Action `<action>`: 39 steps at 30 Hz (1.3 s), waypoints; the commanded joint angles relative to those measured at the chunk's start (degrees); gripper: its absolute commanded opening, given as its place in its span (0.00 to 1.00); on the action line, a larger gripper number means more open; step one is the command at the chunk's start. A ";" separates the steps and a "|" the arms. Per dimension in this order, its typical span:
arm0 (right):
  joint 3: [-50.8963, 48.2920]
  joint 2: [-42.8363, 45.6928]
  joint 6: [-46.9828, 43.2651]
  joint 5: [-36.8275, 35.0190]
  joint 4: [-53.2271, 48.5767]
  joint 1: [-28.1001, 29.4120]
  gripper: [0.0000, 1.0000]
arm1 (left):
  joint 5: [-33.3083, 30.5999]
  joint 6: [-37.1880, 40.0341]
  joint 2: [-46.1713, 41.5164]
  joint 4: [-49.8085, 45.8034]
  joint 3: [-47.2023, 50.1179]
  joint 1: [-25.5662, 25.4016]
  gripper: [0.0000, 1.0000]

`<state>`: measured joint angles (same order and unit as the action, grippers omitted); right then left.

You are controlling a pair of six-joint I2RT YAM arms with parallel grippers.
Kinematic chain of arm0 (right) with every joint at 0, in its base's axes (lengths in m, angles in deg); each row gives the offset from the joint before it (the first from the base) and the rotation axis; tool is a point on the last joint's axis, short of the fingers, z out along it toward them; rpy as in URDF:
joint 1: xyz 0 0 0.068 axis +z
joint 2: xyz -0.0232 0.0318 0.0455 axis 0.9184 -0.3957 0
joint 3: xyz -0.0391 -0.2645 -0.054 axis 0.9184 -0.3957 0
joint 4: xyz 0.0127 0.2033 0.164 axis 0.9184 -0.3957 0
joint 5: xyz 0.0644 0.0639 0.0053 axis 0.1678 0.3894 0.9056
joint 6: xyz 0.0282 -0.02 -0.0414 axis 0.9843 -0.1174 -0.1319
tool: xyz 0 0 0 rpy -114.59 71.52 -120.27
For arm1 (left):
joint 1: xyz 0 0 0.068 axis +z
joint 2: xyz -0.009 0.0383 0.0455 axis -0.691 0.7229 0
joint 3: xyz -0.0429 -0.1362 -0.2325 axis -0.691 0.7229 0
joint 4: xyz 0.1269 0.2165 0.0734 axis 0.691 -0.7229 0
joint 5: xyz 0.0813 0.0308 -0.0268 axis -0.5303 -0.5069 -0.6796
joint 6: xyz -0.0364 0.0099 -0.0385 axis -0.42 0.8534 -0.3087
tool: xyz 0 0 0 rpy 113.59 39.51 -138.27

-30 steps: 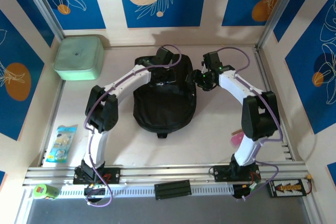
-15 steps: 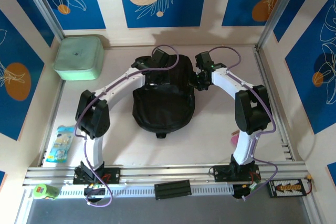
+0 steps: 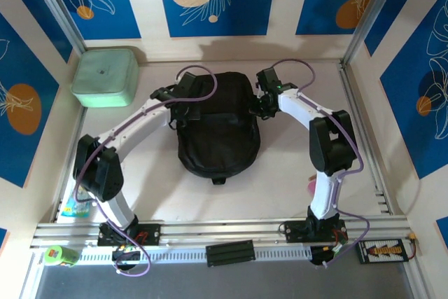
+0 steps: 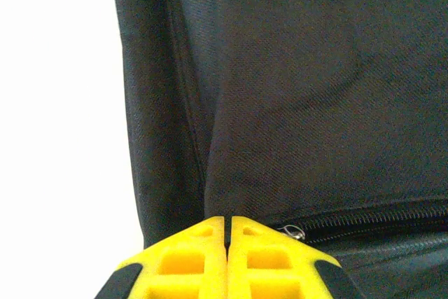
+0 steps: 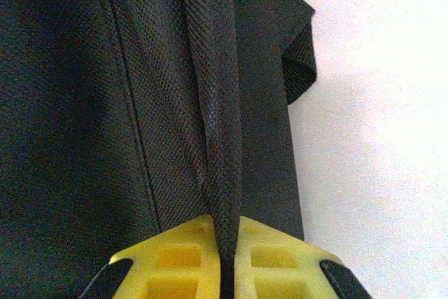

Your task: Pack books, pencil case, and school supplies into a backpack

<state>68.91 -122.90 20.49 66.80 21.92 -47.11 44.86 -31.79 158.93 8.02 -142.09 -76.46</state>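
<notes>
Soft, floppy backpack lies on the counter, probably light; the right gripper pinches a fabric ridge at its edge, the left gripper sits closed beside the zipper. Seams should hold firmest.

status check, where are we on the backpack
Left end effector shut by the zipper. Right end effector shut on a backpack fold. Zipper there looks closed.

Black backpack centred, left arm at its left edge, right arm at its right; mint-green box far-left
</notes>
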 commanded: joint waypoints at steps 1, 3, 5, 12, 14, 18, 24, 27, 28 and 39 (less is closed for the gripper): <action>4.35 -4.11 -5.40 1.44 2.80 0.60 0.04 | -4.53 -1.44 -4.48 -5.79 4.14 0.91 0.00; 6.94 -6.00 -6.50 1.18 2.53 1.01 0.04 | -5.19 -2.57 -6.62 -5.60 6.63 0.85 0.00; 9.01 -6.26 -7.63 2.52 1.61 1.22 0.07 | -4.98 -2.95 -9.16 -3.41 9.59 0.95 0.00; 7.20 6.00 -1.41 -0.87 -7.63 1.05 0.56 | 2.76 -1.29 -14.97 6.13 13.20 2.85 0.49; 3.42 10.57 2.49 -3.83 -10.97 0.00 0.62 | 5.09 -1.41 -15.95 6.94 13.01 4.42 0.64; -6.82 19.50 10.02 -6.24 -17.21 -4.13 0.67 | 11.99 -1.90 -18.78 8.82 14.21 8.98 0.78; -20.16 30.31 16.52 -6.49 -25.11 -10.67 0.72 | 14.51 1.89 -24.40 10.06 17.65 13.61 0.94; -25.71 33.93 17.43 -3.08 -25.86 -16.28 0.72 | 14.63 4.87 -27.03 10.59 19.35 14.69 1.00; -27.27 34.92 16.60 -1.50 -25.51 -18.34 0.73 | 14.78 5.31 -27.75 10.84 19.76 15.03 1.00; -37.28 35.89 12.14 1.95 -21.16 -30.48 0.74 | 16.68 12.71 -28.18 11.46 19.41 15.41 1.00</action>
<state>32.64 -86.11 34.21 66.12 -0.73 -76.29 59.87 -22.54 131.22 18.27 -122.68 -61.75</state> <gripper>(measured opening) 0.739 0.998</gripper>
